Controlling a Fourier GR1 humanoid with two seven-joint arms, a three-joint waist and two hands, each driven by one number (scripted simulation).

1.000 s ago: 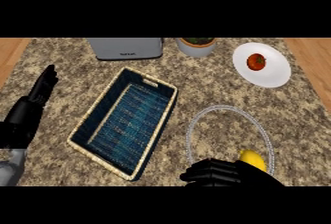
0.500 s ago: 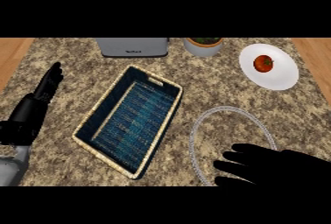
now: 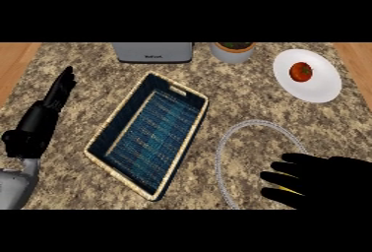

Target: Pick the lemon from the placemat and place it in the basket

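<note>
The right hand [image 3: 327,179] lies at about five o'clock over the round placemat [image 3: 240,129], fingers stretched out and spread over the lemon [image 3: 288,189], which shows only as a thin yellow sliver between them, so the hand looks open above the fruit while it still sits on the mat. The left hand [image 3: 56,93] rests at nine o'clock near the counter's edge, fingers straight and together, touching nothing. The rectangular basket [image 3: 187,129] sits at centre, a grey appliance [image 3: 152,51] at twelve o'clock carries a small dark label too faint to read, a pot [image 3: 233,51] stands just beside it, and a white plate [image 3: 320,86] with a tomato [image 3: 301,72] lies at two o'clock.
</note>
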